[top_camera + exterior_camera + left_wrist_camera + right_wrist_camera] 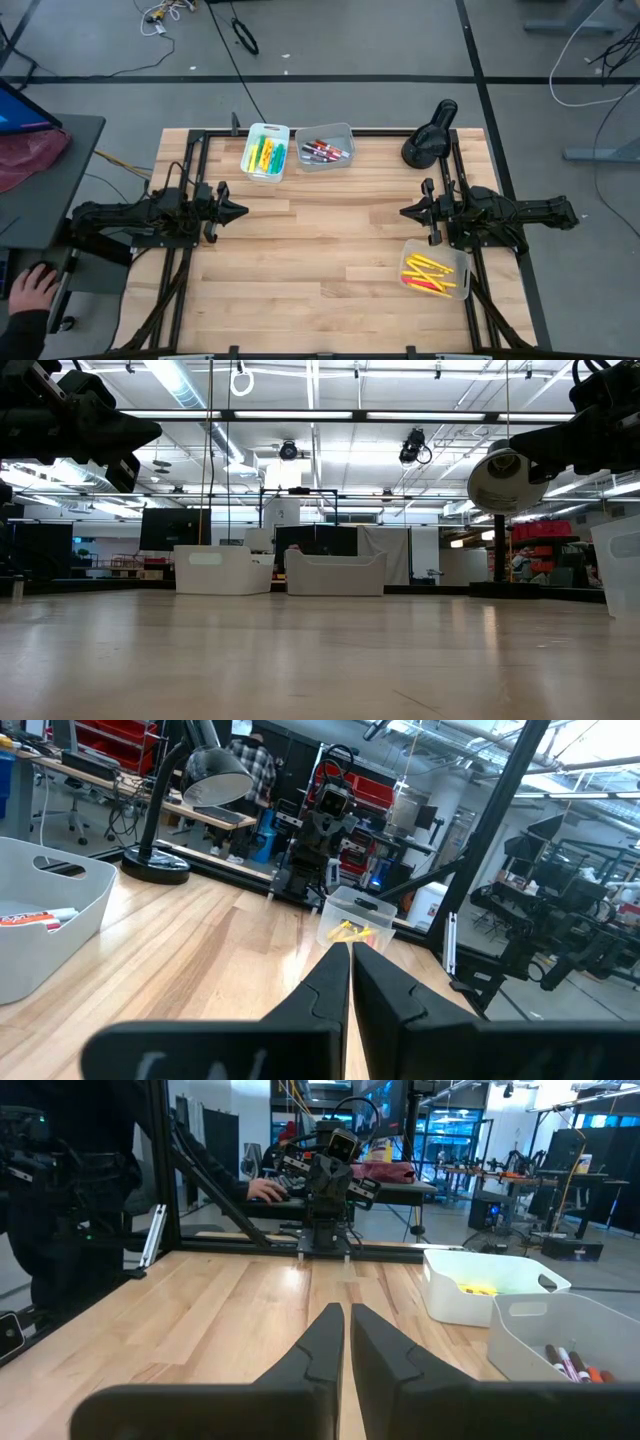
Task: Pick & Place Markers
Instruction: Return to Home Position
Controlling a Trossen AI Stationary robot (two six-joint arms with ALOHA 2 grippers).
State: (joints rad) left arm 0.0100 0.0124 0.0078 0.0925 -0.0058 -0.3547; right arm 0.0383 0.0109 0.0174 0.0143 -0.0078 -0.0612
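Note:
The markers lie in three bins. A white bin [266, 151] at the far edge holds yellow and green ones [264, 154]. The grey bin [325, 147] beside it holds red and white ones [325, 152]. A clear bin [435, 270] near the right edge holds yellow and red ones [431, 274]. My left gripper [243, 211] is shut and empty, level above the table's left side. My right gripper [404, 212] is shut and empty, level above the right side, facing the left one.
A black desk lamp [430, 135] stands at the table's far right corner. A black frame [190, 160] runs along the table's edges. A person's hand [32, 290] rests on a mouse left of the table. Bare wood lies between the two grippers.

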